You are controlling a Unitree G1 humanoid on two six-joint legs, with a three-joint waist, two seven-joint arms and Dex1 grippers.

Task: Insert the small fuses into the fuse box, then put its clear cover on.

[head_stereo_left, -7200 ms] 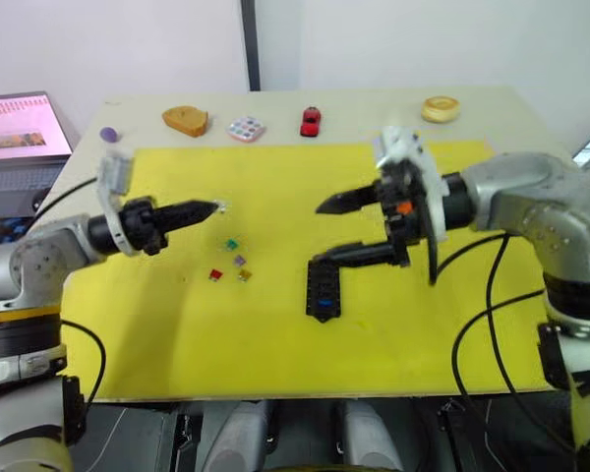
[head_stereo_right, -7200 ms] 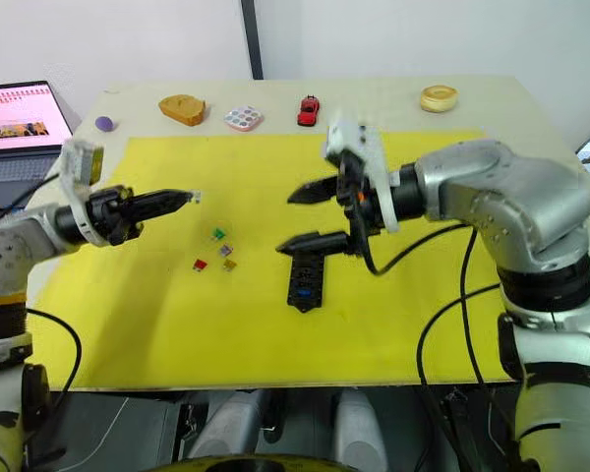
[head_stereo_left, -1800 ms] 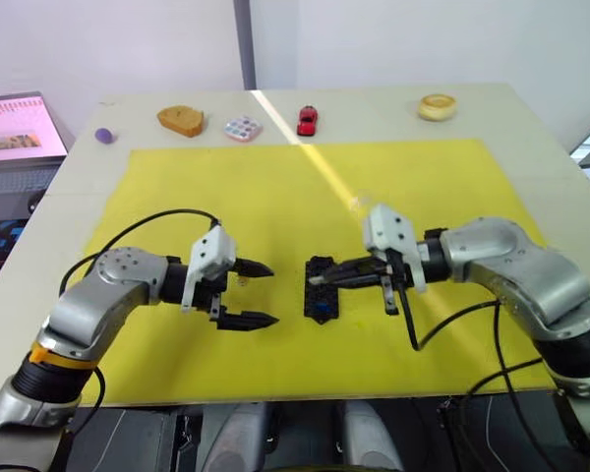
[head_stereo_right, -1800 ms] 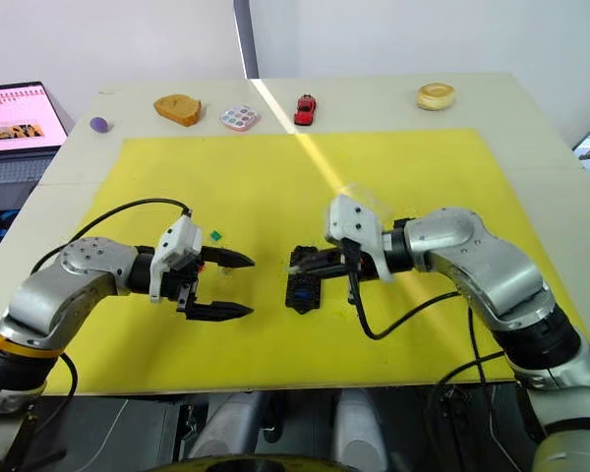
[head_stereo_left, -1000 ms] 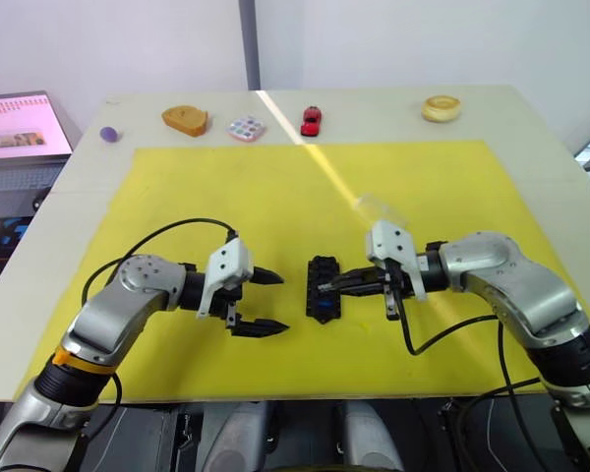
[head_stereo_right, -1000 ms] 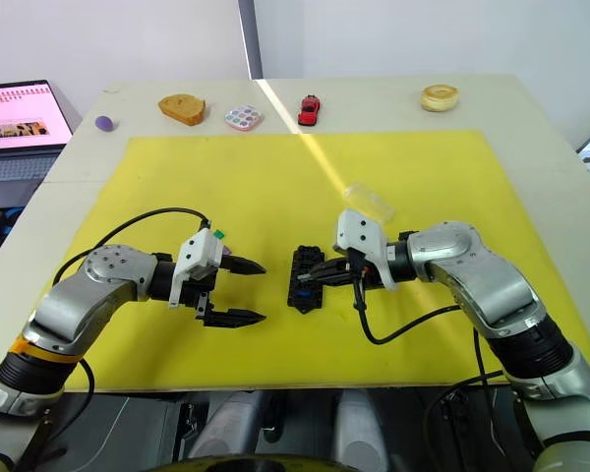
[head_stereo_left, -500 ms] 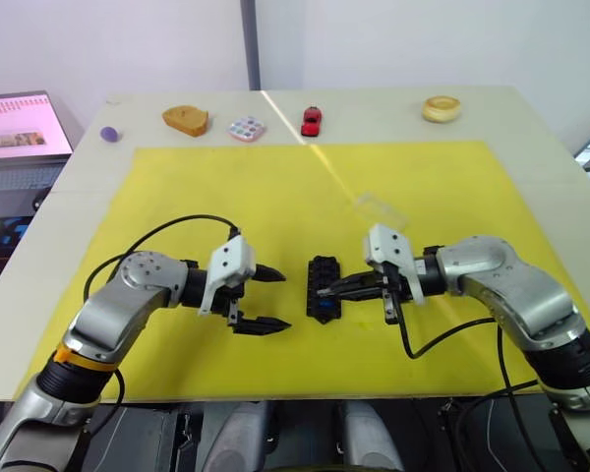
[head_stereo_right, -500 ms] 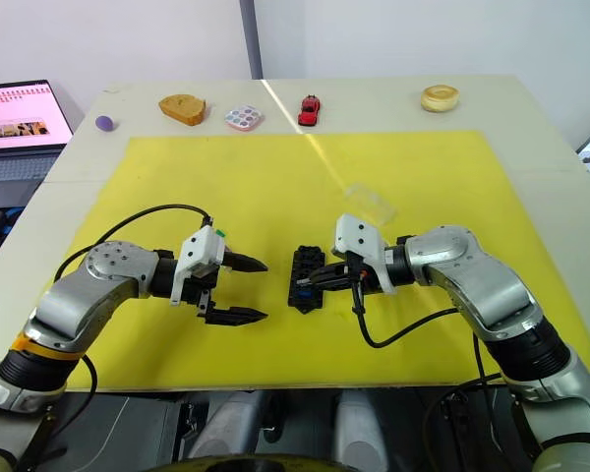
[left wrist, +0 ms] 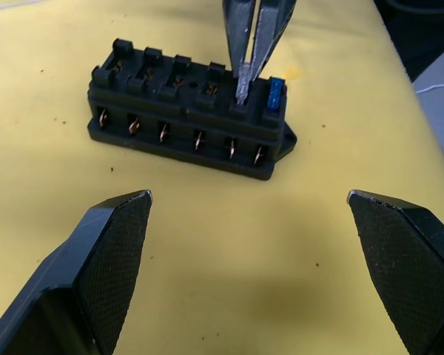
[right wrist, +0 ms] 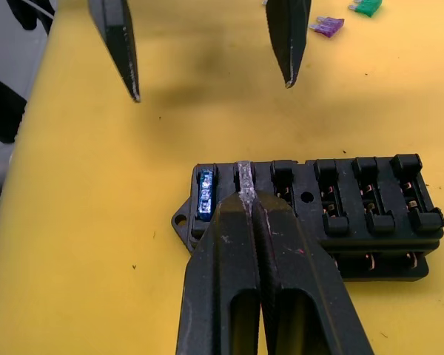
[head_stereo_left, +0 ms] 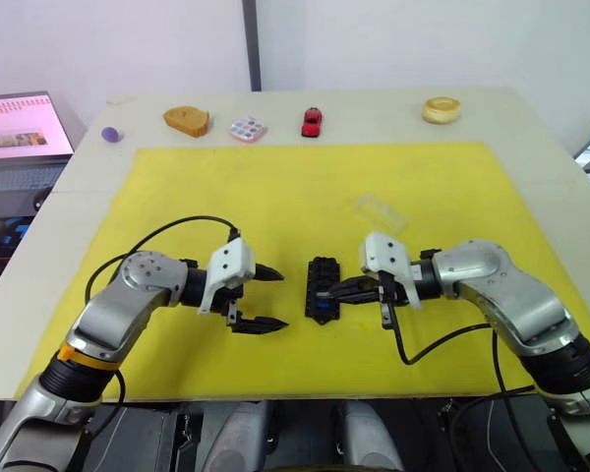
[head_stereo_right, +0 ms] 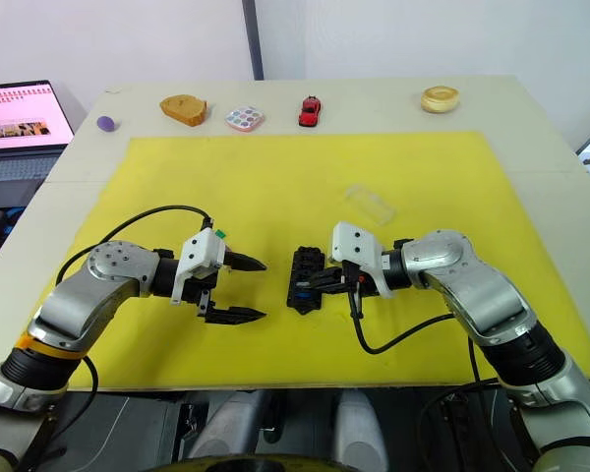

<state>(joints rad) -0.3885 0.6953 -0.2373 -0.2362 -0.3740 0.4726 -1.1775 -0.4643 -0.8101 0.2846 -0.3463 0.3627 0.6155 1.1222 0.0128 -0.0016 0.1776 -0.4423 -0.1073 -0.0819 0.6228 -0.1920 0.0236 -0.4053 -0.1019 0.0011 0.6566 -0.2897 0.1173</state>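
The right gripper (right wrist: pixel 248 194) is pinched tight on a thin grey fuse (right wrist: pixel 244 177), and holds it at a slot of the fuse box (head_stereo_left: pixel 322 288), next to the blue fuse (right wrist: pixel 205 194) that already sits in the end slot. The left gripper (head_stereo_left: pixel 271 300) is wide open, just beside the box on its left side, with bare mat between them.

The fuse box is a black plastic block with one row of slots and small metal pins along its side. It sits near the middle of the yellow mat (head_stereo_left: pixel 275 187), with lots of free room all around.

A purple fuse (right wrist: pixel 326 26) and a green fuse (right wrist: pixel 365 7) lie on the mat past the left gripper; the green one is cut off at the edge.

The clear cover (head_stereo_left: pixel 381 210) lies behind the right arm, very hard to see against the yellow.
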